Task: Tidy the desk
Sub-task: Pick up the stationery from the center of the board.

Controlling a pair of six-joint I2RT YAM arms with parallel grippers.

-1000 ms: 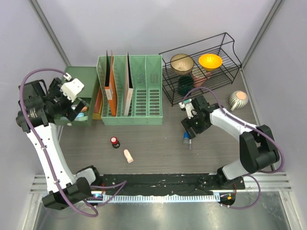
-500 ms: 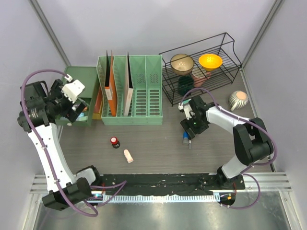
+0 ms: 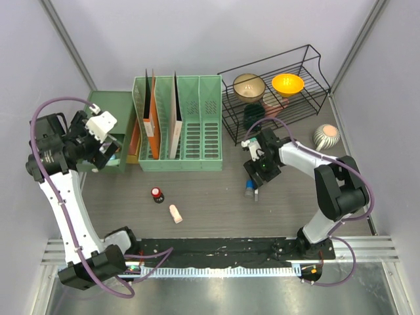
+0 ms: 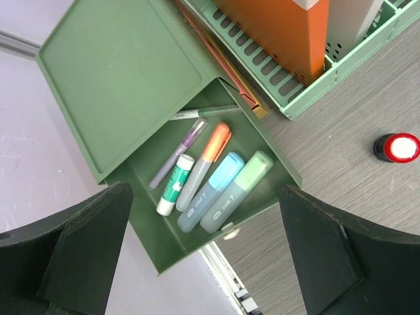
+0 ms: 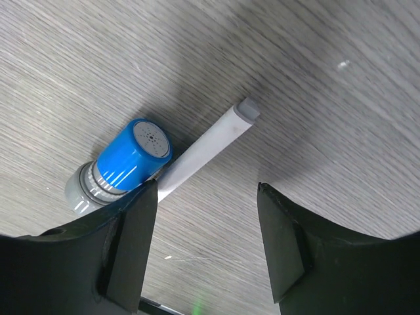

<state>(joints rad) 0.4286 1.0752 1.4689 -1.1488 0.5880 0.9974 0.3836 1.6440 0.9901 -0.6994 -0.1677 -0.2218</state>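
- The desk [image 3: 216,197] is only partly in order, as I judge it. Books stand in the green file rack [image 3: 190,125], bowls sit in the wire rack [image 3: 275,98], and several markers [image 4: 216,190] lie in the open drawer [image 4: 141,174] of the green box [image 4: 125,72] at the back left.
- What is left: a red-capped bottle [image 3: 157,193] and a small pale thing [image 3: 175,213] lie loose near the front middle. A blue-capped cylinder [image 5: 131,157] and a white pen [image 5: 210,147] lie against each other further right. The drawer is not yet shut.
- The left arm is raised and bent inward. The left gripper [image 4: 207,230] hangs above the open drawer, jaws spread very wide, holding nothing.
- The right arm reaches in toward the middle of the desk with the wrist turned down. The right gripper [image 5: 205,197] is low over the white pen, jaws moderately apart, one on each side of the pen, and nothing is gripped. One finger is just beside the blue cap; I cannot tell if it touches.
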